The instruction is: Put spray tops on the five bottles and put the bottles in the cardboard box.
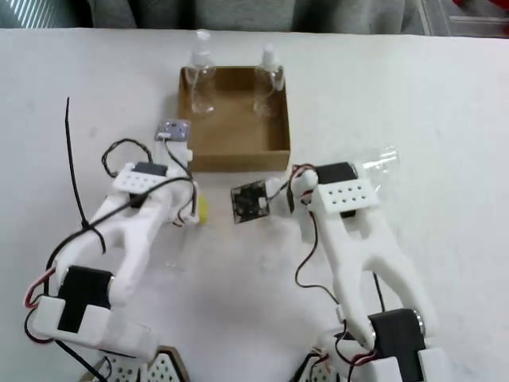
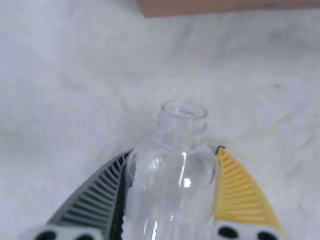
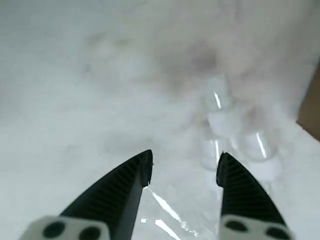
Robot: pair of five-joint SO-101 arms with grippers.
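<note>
To keep the open bottle point(image 2: 182, 120) still for its top, squeezes it in the left gripper point(image 2: 174, 152); holds the right gripper point(image 3: 185, 154) open near spray tops point(image 3: 216, 120).

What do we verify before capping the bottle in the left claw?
1. Left claw shut on bottle: ok.
2. Bottle neck open, no top on it: ok.
3. Spray tops lying ahead of right claw: ok.
4. Right claw holding a spray top: not ok, it is open.
5. Cardboard box has room beside two capped bottles: ok.
6. Held bottle's tilt: cannot tell.
</note>
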